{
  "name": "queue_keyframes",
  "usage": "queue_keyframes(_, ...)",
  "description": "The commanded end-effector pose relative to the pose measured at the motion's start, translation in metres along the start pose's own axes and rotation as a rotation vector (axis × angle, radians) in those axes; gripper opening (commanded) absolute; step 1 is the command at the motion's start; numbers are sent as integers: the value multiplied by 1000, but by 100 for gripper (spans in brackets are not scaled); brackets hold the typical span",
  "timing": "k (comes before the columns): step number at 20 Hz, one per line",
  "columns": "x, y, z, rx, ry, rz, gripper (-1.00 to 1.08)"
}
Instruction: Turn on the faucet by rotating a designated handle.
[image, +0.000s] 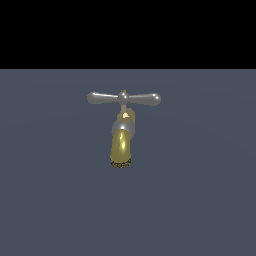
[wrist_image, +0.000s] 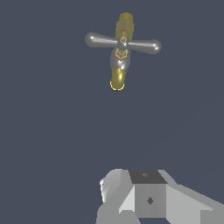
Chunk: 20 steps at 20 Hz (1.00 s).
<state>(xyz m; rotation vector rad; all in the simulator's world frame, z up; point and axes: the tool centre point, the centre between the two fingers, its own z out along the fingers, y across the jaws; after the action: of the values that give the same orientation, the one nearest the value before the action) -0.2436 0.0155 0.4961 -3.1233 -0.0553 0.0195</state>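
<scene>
We find no brand, label or writing that we can read on anything in either view; the faucet (image: 122, 135) stands near the middle of the exterior view on a flat slate-grey surface (image: 200, 200), whose far edge meets a plain black band across the top of that view; its brass-gold spout (image: 120, 147) curves down toward the camera and ends in a dark mesh mouth, with a silver collar just above it; the handle (image: 124, 98), a slim shiny grey cross-bar with two rounded ends and a small hub in the middle, sits across the top of the faucet, wider than the spout, lying close to level with its end on the exterior view's right a shade lower; bare grey surface lies around the faucet on every side in the exterior view, and no other thing stands near it; in the wrist view the faucet (wrist_image: 121, 52) and the handle (wrist_image: 123, 42) show well apart from the white and grey body of the tool (wrist_image: 148, 199), with open grey surface between them; only the body of the tool shows, its fingers are out of sight, so we cannot tell whether they stand apart or together; nothing touches the handle.
</scene>
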Motion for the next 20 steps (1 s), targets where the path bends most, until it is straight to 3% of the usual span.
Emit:
queue_keyframes(1,0,0,0,0,0,0,-100)
queue_keyframes(11,5,-10,9,0,1,52,-100)
queue_keyframes(20,21,-37,33,1,2,190,-100)
